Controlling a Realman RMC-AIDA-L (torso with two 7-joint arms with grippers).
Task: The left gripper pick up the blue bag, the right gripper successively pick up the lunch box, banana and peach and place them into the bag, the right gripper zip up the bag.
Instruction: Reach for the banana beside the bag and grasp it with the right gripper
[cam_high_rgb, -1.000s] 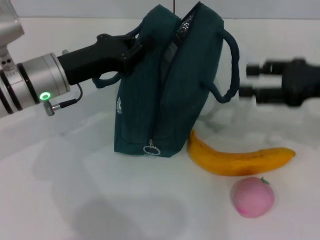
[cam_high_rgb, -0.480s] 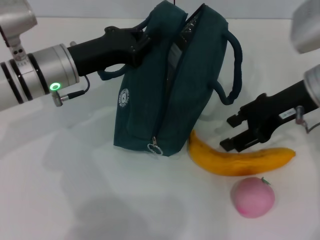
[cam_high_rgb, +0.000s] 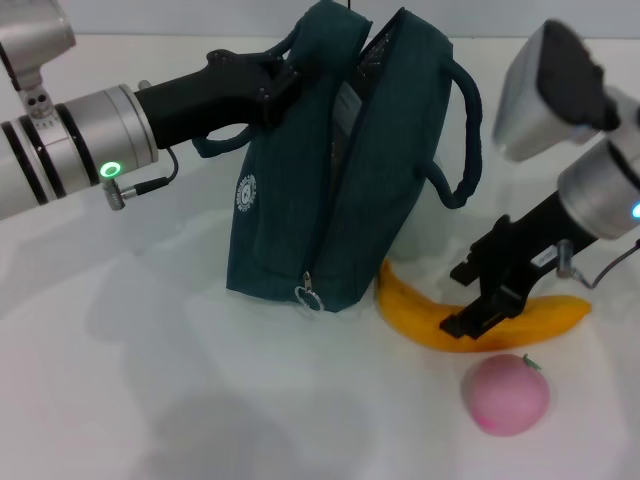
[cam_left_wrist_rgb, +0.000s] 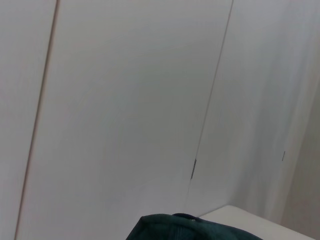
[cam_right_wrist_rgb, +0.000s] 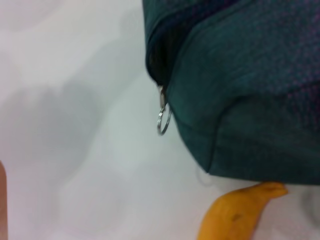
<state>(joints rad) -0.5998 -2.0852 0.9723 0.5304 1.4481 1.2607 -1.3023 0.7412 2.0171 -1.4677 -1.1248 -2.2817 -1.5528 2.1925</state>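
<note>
The blue bag (cam_high_rgb: 330, 200) stands upright on the white table, its top unzipped, the ring pull (cam_high_rgb: 303, 296) hanging at its lower end. My left gripper (cam_high_rgb: 272, 88) is shut on a bag handle near the top. The banana (cam_high_rgb: 490, 325) lies to the right of the bag's base, with the pink peach (cam_high_rgb: 505, 393) just in front of it. My right gripper (cam_high_rgb: 463, 297) is open, tilted down over the banana's middle, one finger on either side of it. The right wrist view shows the bag (cam_right_wrist_rgb: 245, 85), ring pull (cam_right_wrist_rgb: 163, 120) and banana tip (cam_right_wrist_rgb: 235, 212). The lunch box is out of view.
A white table (cam_high_rgb: 150, 380) spreads around the bag. A loose bag handle (cam_high_rgb: 465, 130) loops out on the right side, above my right gripper. The left wrist view shows only pale wall panels and the bag's top edge (cam_left_wrist_rgb: 195, 227).
My right gripper came in from the right and dropped down onto the banana. The left gripper shifted the bag slightly right early on and has held still since.
</note>
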